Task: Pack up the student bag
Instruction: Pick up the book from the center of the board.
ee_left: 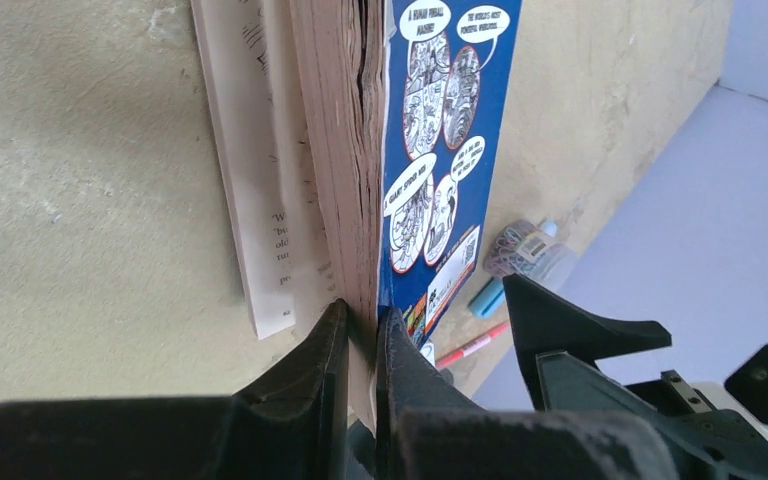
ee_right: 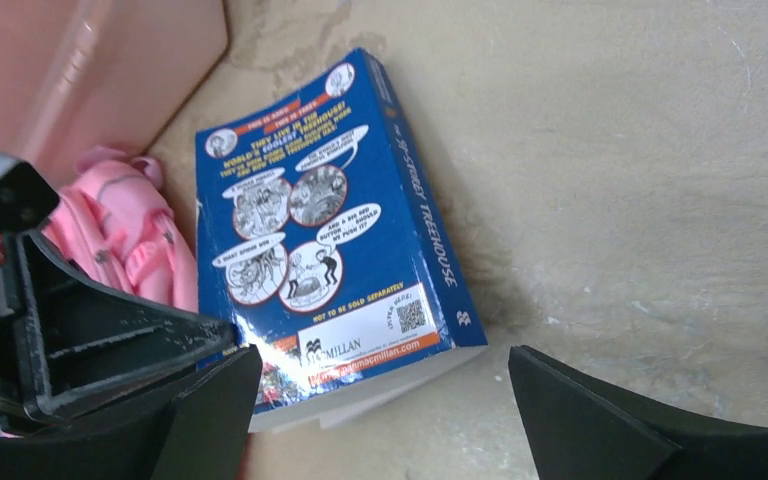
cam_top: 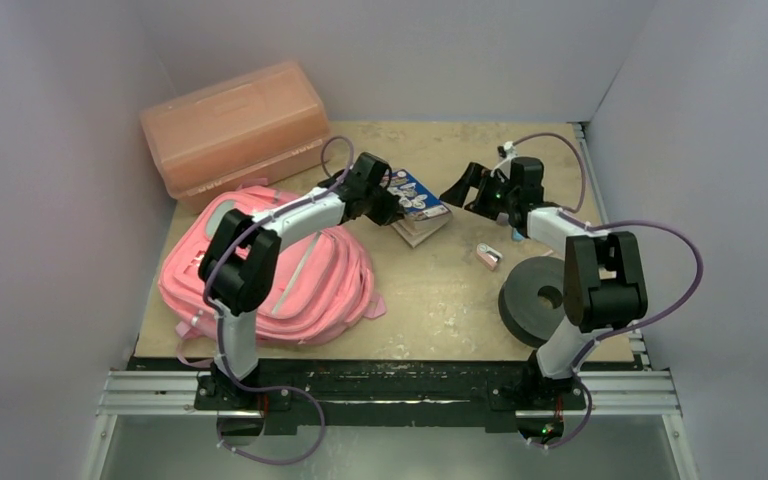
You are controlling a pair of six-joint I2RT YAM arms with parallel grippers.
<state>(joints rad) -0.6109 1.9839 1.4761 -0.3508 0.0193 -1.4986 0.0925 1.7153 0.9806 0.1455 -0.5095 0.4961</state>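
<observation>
Left gripper (cam_top: 390, 205) is mid-table, reaching right from over the backpack, fingers (ee_left: 332, 345) pressed together on the left edge of the book (cam_top: 422, 200). The left wrist view shows them pinching a thin slice of the page block right beside the blue cover; can't tell whether the cover itself is inside the pinch. The book lies on the table (cam_top: 440, 300) with the blue cartoon back cover up, spine to the right, and white pages sticking out underneath along its near edge. More than one layer of printed white pages shows beside the page block. Right gripper (cam_top: 465, 190) sits just right of the book, pointing at it, fingers (ee_right: 600, 420) wide apart and holding nothing. In its wrist view the near end of the book sits between the two fingertips, not touching either. The pink backpack (cam_top: 320, 280) lies flat at the near-left of the table, under the left arm, straps trailing toward the near edge. It's close to the book but apart from it; can't tell whether any zip is open. An orange translucent box (cam_top: 235, 125) is in the far-left corner, just behind the backpack. A black tape roll (cam_top: 530, 300) is near-right by the right arm, with a small pink-and-white item (cam_top: 488, 256) just left of it. Pens (ee_left: 472, 345) and a small clear container of small items (ee_left: 515, 245) lie right of the book.
</observation>
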